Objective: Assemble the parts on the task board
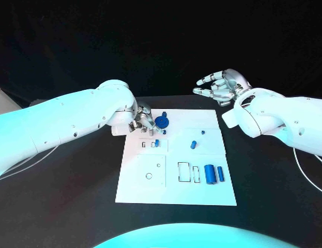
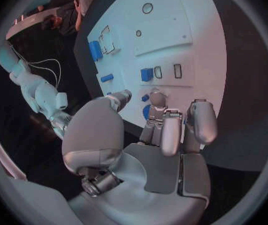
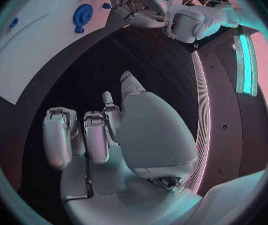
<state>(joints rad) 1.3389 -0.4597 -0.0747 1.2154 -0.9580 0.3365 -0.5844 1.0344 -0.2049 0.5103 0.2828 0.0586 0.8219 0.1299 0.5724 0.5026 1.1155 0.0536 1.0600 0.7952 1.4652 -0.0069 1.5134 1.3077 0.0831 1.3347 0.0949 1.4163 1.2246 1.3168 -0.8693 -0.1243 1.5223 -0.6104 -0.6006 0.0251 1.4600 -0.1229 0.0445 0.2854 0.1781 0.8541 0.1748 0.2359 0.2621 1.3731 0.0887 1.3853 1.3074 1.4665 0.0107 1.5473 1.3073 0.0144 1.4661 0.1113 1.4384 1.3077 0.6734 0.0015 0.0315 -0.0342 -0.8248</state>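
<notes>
Looking for writing, we find none that we can read on the task board or on the parts. The board is a white plate lying flat in the middle of the black table, marked with faint outlined slots.

Much is hard to settle at the left hand. It hangs over the board's far left corner with its fingers bent down toward the surface. Just beside it lies a round blue part, and a small blue piece sits a little nearer us. We cannot tell whether the fingertips touch or pinch anything, since the hand covers its own tips from above and the wrist camera shows them only from behind.

The right hand is plainer. It is raised beyond the board's far right corner, over the dark table, fingers curled loosely apart, palm bare, holding nothing.

Other parts lie free on the board: a short blue piece near the middle, and two flat-lying blue cylinders side by side toward the near right, next to an outlined rectangle. A thin white cable trails across the table's right side.
</notes>
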